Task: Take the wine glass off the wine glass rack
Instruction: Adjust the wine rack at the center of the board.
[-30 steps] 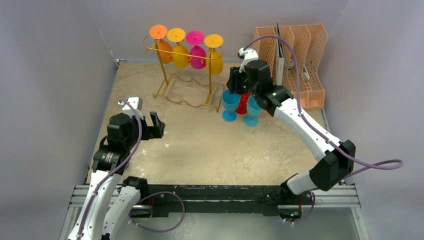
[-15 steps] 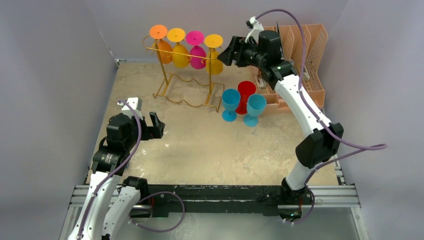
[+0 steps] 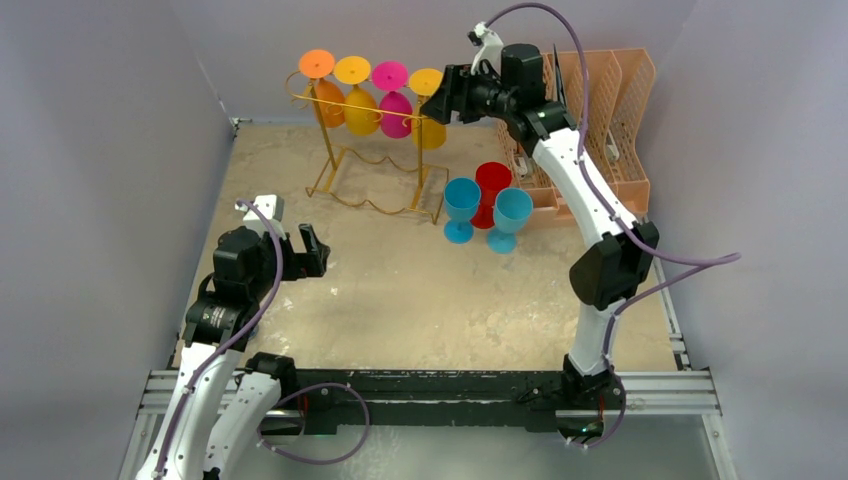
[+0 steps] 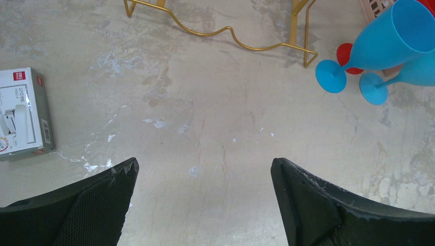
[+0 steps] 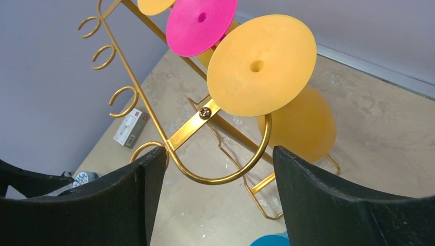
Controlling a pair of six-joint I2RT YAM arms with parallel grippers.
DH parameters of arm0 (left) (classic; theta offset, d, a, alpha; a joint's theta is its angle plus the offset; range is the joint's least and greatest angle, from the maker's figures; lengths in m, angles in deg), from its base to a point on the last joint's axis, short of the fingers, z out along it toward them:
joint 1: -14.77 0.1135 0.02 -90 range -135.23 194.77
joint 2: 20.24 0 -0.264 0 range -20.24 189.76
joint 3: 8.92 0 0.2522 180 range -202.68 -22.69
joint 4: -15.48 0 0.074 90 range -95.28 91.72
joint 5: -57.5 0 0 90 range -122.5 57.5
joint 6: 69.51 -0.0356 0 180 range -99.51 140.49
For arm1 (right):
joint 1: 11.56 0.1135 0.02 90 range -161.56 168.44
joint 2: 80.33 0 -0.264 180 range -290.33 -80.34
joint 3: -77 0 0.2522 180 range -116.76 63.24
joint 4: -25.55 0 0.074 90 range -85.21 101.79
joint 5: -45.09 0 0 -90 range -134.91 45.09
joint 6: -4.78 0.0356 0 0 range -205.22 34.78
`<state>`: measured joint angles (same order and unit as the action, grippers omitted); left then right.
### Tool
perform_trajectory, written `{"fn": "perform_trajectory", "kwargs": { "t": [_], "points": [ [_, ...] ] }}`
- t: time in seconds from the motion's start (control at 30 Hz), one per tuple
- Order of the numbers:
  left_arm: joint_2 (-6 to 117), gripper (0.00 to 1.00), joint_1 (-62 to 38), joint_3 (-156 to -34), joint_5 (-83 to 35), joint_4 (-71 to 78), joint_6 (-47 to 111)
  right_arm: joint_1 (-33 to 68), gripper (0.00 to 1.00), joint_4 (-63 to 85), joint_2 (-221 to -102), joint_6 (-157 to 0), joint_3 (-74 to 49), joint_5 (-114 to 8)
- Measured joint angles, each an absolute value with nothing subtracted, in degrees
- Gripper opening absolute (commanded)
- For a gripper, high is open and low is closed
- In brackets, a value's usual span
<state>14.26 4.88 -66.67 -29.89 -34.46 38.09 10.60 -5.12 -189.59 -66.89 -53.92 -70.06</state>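
Note:
The gold wire wine glass rack (image 3: 372, 190) stands at the back of the table. Several glasses hang upside down from its rail: orange (image 3: 318, 66), yellow (image 3: 353, 72), pink (image 3: 390, 76) and, at the right end, amber (image 3: 428, 85). My right gripper (image 3: 436, 104) is open and empty, raised level with the rail just right of the amber glass. In the right wrist view the amber glass's foot (image 5: 260, 65) and bowl (image 5: 302, 125) sit just ahead of the open gripper (image 5: 219, 159). My left gripper (image 3: 318, 252) is open and empty, held well above the table at the left (image 4: 204, 169).
Two blue glasses (image 3: 461, 205) (image 3: 510, 215) and a red one (image 3: 492, 185) stand upright right of the rack. A peach lattice file organiser (image 3: 605, 120) is at the back right. A small white box (image 4: 23, 113) lies on the table left of the left gripper.
My right arm lifted away from the standing blue and red glasses and swung left and up to the rack's right end. The left arm has not moved.

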Motion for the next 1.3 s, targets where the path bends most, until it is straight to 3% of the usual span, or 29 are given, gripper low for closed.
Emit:
{"fn": "perform_trajectory", "kwargs": {
  "t": [0.4,1.3],
  "points": [
    [14.3,1.0,4.88,-66.67,-29.75,-34.46,38.09,10.6,0.79,-9.71,-194.59,-70.19,-63.04,-72.53],
    [14.3,1.0,4.88,-66.67,-29.73,-34.46,38.09,18.99,0.79,-16.59,-194.53,-73.51,-64.17,-68.73]
  ]
}}
